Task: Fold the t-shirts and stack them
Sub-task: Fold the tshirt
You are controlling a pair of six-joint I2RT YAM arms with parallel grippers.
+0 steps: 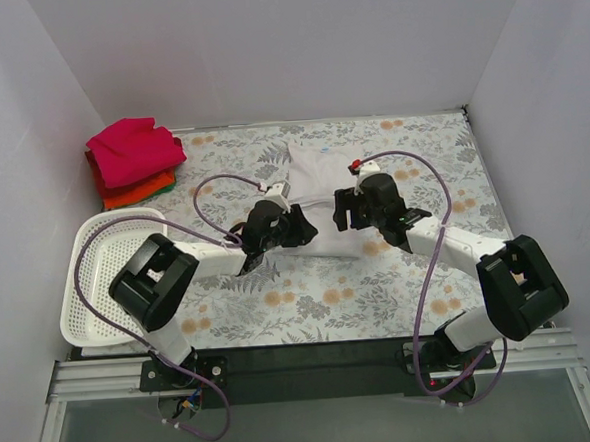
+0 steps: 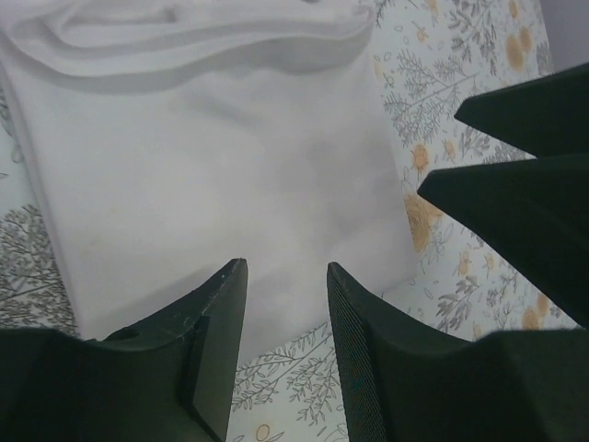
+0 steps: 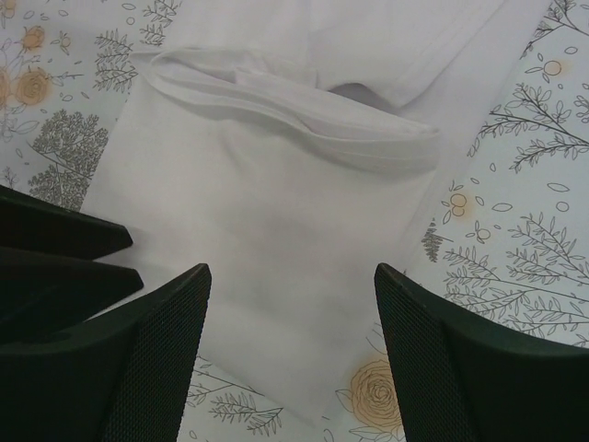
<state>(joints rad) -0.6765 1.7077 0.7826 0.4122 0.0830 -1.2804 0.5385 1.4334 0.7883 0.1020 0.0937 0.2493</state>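
The white t-shirt (image 1: 318, 185) lies partly folded in the middle of the flowered table, a rolled fold across it in the right wrist view (image 3: 276, 184) and the left wrist view (image 2: 212, 157). My left gripper (image 1: 303, 226) is open and empty, hovering over the shirt's near left edge (image 2: 287, 272). My right gripper (image 1: 347, 212) is open wide and empty over the shirt's near right edge (image 3: 293, 276). The two grippers are close side by side. A folded stack stands at the back left: the magenta-pink shirt (image 1: 132, 149) on top, the red-orange shirt (image 1: 131, 195) under it, a sliver of the green shirt (image 1: 169, 187).
The white mesh basket (image 1: 84, 294) sits at the near left beside the left arm. Purple cables (image 1: 428, 263) loop over both arms. White walls close in the table on three sides. A black rail (image 1: 314, 360) runs along the near edge.
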